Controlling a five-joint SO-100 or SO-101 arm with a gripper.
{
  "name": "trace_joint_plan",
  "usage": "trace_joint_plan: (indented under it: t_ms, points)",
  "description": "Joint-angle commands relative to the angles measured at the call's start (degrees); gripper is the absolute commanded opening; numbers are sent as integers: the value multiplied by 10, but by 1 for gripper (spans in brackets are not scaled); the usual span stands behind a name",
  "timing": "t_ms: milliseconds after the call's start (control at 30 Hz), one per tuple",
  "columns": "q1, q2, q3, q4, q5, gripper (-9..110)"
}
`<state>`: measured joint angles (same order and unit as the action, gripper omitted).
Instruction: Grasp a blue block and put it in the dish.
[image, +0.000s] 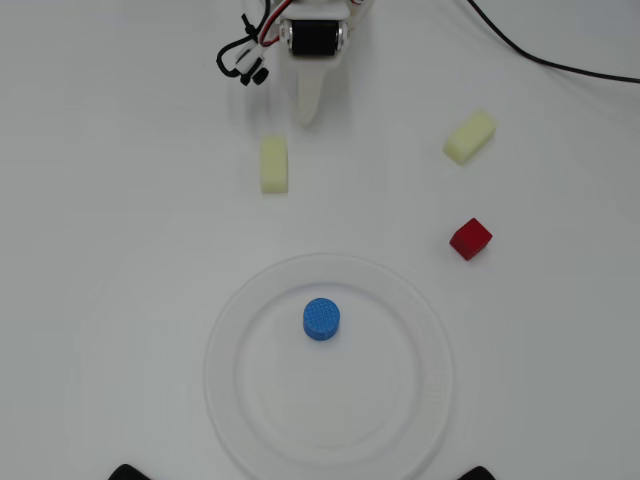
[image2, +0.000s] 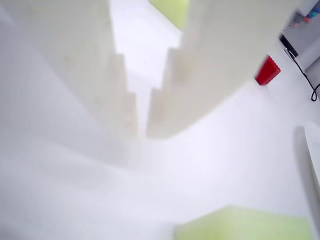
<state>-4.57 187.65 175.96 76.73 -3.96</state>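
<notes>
The blue block (image: 321, 319) is a short bright blue cylinder that lies inside the dish (image: 225, 345), a large round white plate, a little above its middle in the overhead view. My gripper (image: 308, 115) is at the top of that view, well away from the dish, white fingers pointing down at the table and holding nothing. In the wrist view the gripper (image2: 142, 131) shows its two white fingers nearly touching at the tips, with nothing between them. The blue block is out of the wrist view; an edge of the dish (image2: 314, 150) shows at the right.
A pale yellow block (image: 274, 164) lies just below the gripper, another (image: 470, 136) to the upper right. A red cube (image: 470, 238) sits right of the dish, also in the wrist view (image2: 267, 70). A black cable (image: 540, 55) runs across the top right.
</notes>
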Motion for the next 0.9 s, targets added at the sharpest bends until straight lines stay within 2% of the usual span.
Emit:
trace_joint_plan:
  t_ms: [0, 867]
  points:
    - [-8, 98, 50, 45, -16, 0]
    - [-15, 98, 50, 45, -11, 0]
